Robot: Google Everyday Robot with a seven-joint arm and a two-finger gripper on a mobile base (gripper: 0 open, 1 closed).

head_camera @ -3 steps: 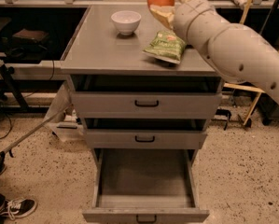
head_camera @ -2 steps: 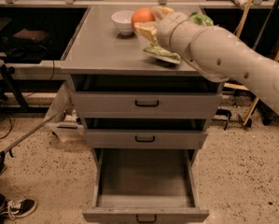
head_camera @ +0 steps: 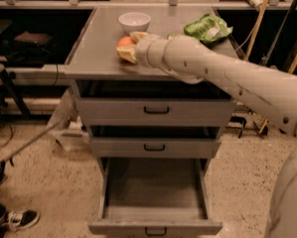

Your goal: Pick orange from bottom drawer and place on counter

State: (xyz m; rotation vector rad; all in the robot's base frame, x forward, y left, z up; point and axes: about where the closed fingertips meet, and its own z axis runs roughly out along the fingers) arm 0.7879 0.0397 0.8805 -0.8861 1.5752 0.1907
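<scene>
The orange (head_camera: 124, 42) is held low over the counter (head_camera: 96, 48), just in front of the white bowl (head_camera: 134, 21); whether it touches the surface I cannot tell. My gripper (head_camera: 129, 45) is shut on the orange, its yellowish fingers (head_camera: 128, 54) on either side of it, and my arm reaches in from the right across the counter. The bottom drawer (head_camera: 155, 195) is pulled fully open below and holds nothing.
A green chip bag (head_camera: 207, 29) lies on the counter's back right. The two upper drawers (head_camera: 155, 112) are slightly open. A sneaker (head_camera: 16, 218) and cables are on the floor at left. Wooden poles (head_camera: 259, 19) stand at right.
My gripper has carried the orange to the left and down, from above the chip bag to just over the counter in front of the bowl.
</scene>
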